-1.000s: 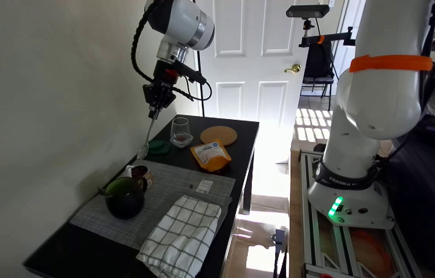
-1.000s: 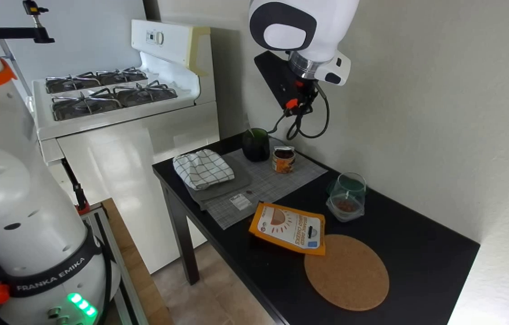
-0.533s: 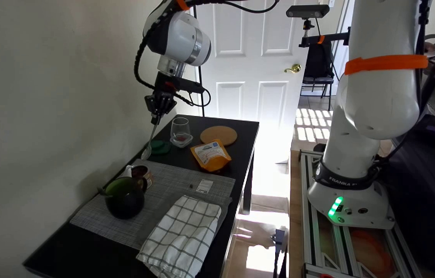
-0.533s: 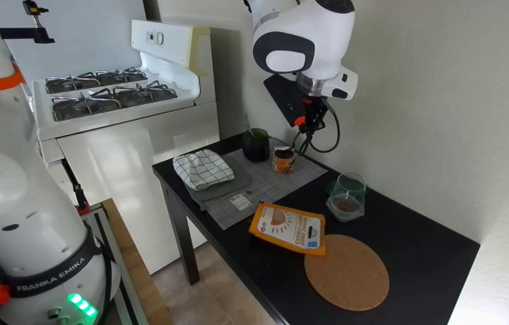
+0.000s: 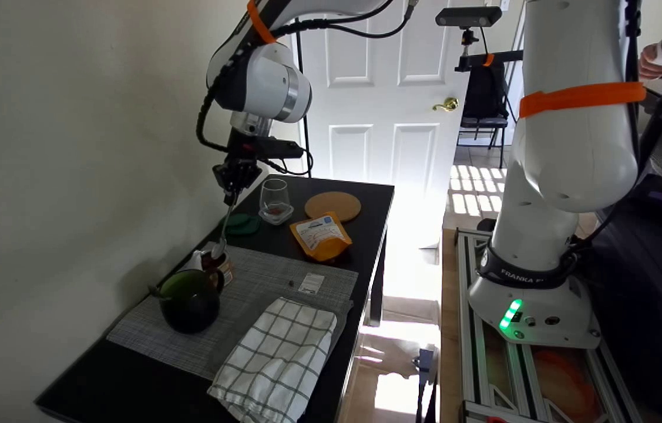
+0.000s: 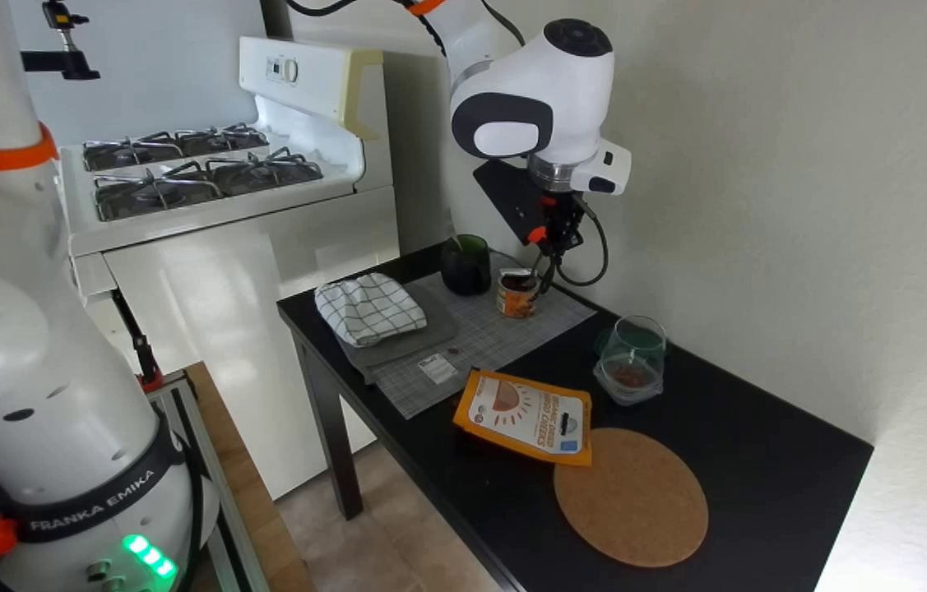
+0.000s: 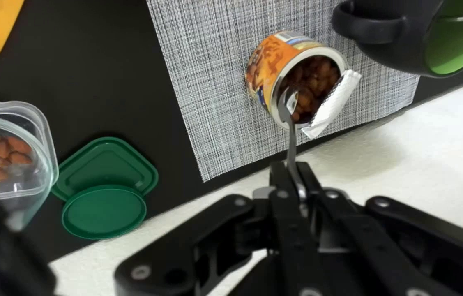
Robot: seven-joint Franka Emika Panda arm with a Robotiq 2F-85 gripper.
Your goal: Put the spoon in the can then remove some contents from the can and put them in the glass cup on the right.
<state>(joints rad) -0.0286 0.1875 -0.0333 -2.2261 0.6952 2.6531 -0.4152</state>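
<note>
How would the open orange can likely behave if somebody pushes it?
The can may slide before tipping, standing short and upright on the mat. Its brown contents probably add weight. The silver flap looks thin, so it may bend.

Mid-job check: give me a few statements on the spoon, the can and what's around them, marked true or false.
1. The end effector is shut on the spoon. True.
2. The spoon's bowl is over the glass cup. False: it is at the mouth of the can.
3. A foil flap shows at the can's rim. True.
4. The can lies on its side. False: it stands upright on the placemat.
5. The dark mug stands on the placemat. True.
</note>
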